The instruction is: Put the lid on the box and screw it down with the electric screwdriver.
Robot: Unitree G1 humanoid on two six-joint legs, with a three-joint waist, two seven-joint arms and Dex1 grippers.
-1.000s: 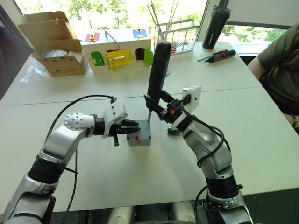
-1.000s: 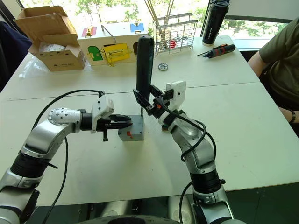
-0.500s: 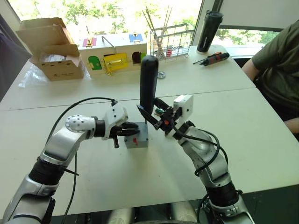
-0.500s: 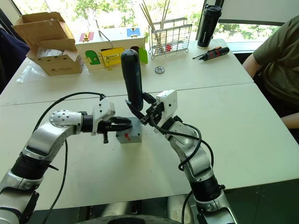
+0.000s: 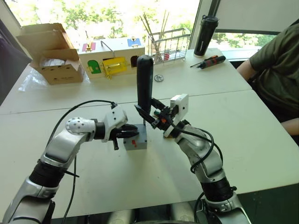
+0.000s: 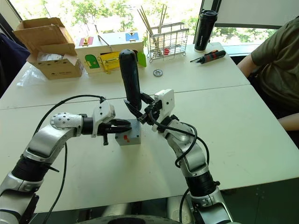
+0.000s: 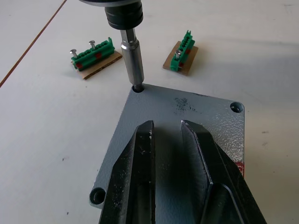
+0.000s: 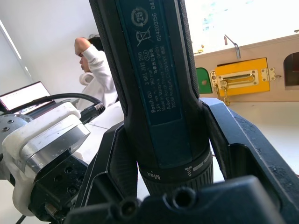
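The small grey box point(image 5: 137, 142) stands on the white table with the lid point(image 7: 187, 112) lying flat on it. My left gripper point(image 5: 131, 133) rests on the lid from the left, its fingers point(image 7: 140, 154) a little apart with nothing between them. The black electric screwdriver point(image 5: 144, 84) stands nearly upright, and its metal bit point(image 7: 132, 65) sits in a far corner hole of the lid. My right gripper point(image 5: 152, 116) is shut on the tool's lower body, its fingers point(image 8: 233, 140) on either side.
Two green terminal strips point(image 7: 93, 53) point(image 7: 182, 51) with screws lie just to the right of the box. At the far edge of the table are a cardboard box point(image 5: 51, 51), a wooden box with coloured doors point(image 5: 112, 56), a wire rack point(image 5: 166, 42), a black bottle point(image 5: 203, 30) and a hand screwdriver point(image 5: 208, 61). A person point(image 5: 275, 65) sits at the right.
The whole view has shifted. The electric screwdriver has swung from a rightward lean to nearly upright, its bit staying at the lid's corner. My left gripper stays on the lid.
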